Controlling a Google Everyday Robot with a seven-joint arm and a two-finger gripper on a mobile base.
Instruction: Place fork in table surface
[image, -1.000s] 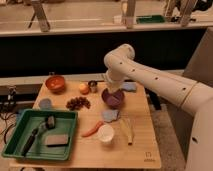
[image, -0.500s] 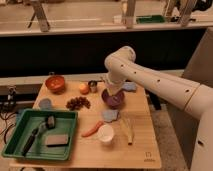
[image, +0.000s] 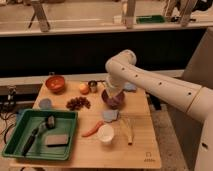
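The gripper (image: 114, 93) hangs from the white arm, right over the purple bowl (image: 114, 100) at the back middle of the table surface (image: 140, 145). The table surface is a light wooden top with a small dark logo (image: 148, 155) at its front right corner. The thin fork with the tan handle does not show; the gripper and the bowl hide that spot. A pale yellowish banana peel lies on the wood in front of the bowl.
A green tray (image: 15, 142) at front left holds a black-handled brush (image: 34, 136) and a sponge (image: 56, 140). On the table are an orange bowl (image: 55, 82), an orange fruit (image: 83, 88), a metal cup (image: 92, 86), grapes (image: 77, 103), a carrot (image: 92, 130), a white cup (image: 105, 134) and a blue-grey cloth (image: 110, 115).
The arm's elbow has sunk slightly, bringing the gripper a little lower over the purple bowl. Nothing on the table has moved.
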